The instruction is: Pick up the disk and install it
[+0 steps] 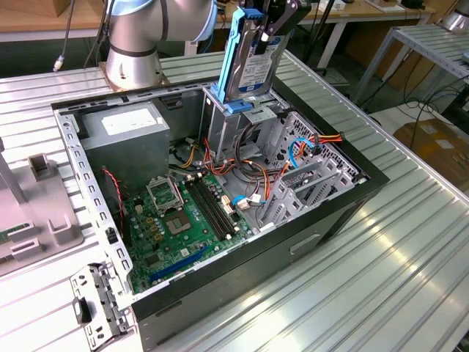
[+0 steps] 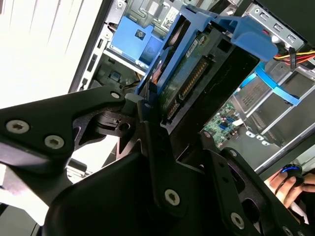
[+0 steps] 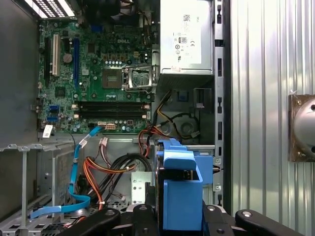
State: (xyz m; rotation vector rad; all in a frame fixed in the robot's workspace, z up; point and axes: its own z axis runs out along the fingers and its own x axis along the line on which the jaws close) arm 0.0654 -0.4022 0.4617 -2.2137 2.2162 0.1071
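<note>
The arm reaches over the open computer case (image 1: 293, 249) from its base at the far edge, and the gripper (image 1: 269, 29) points down above the upright grey cage (image 1: 220, 128). Its black fingers (image 2: 147, 113) are clamped on the one disk (image 1: 253, 66). The disk stands on edge, long axis nearly vertical, with its lower end at the cage's mouth. Its label faces the exterior view's right, and its two blue rails (image 3: 182, 196) run lengthwise.

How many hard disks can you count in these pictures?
1. The disk stands upright, clamped in the gripper, right above the cage. Others may be hidden inside the cage.
</note>
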